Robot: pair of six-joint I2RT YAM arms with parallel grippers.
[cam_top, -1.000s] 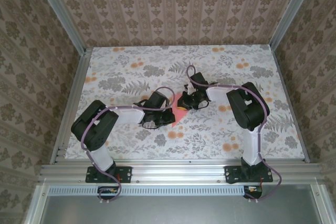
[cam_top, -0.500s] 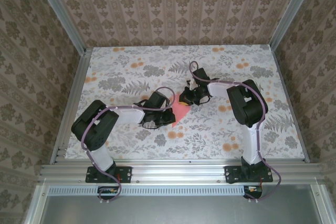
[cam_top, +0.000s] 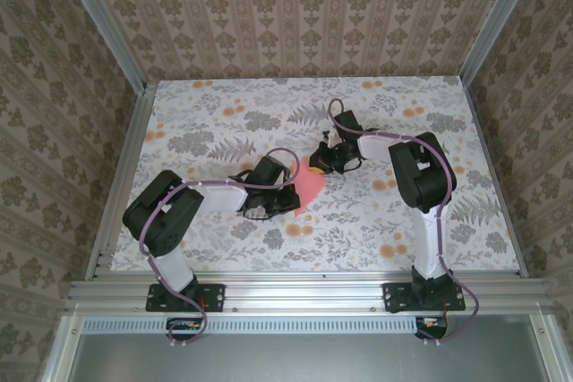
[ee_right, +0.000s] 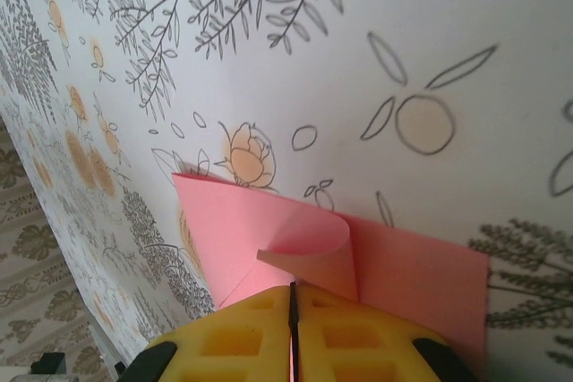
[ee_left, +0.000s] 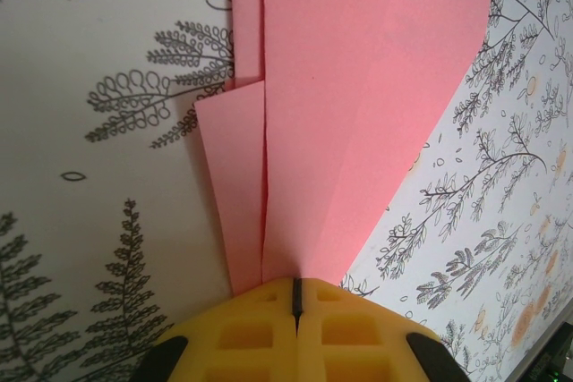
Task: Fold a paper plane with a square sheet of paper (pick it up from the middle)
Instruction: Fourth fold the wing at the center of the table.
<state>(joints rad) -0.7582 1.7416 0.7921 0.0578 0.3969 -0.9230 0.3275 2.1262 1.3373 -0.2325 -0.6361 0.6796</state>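
Floral table (cam_top: 206,118) | pink pointed paper (ee_left: 358,87) ahead of your pinching left gripper (ee_left: 295,297) | right gripper (ee_right: 292,301) slightly open at curled flap (ee_right: 313,248), now farther off.

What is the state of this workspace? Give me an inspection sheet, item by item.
Surface: floral-print table, flat.
Job's things: pink sheet of paper, partly folded, one flap curled up, lying between the arms.
Clutter: nothing seen.
Grippers: left gripper shut on the paper's narrow end; right gripper slightly open at its curled edge.
Cables: purple cables run along both arms.
Surroundings: patterned walls, aluminium frame.
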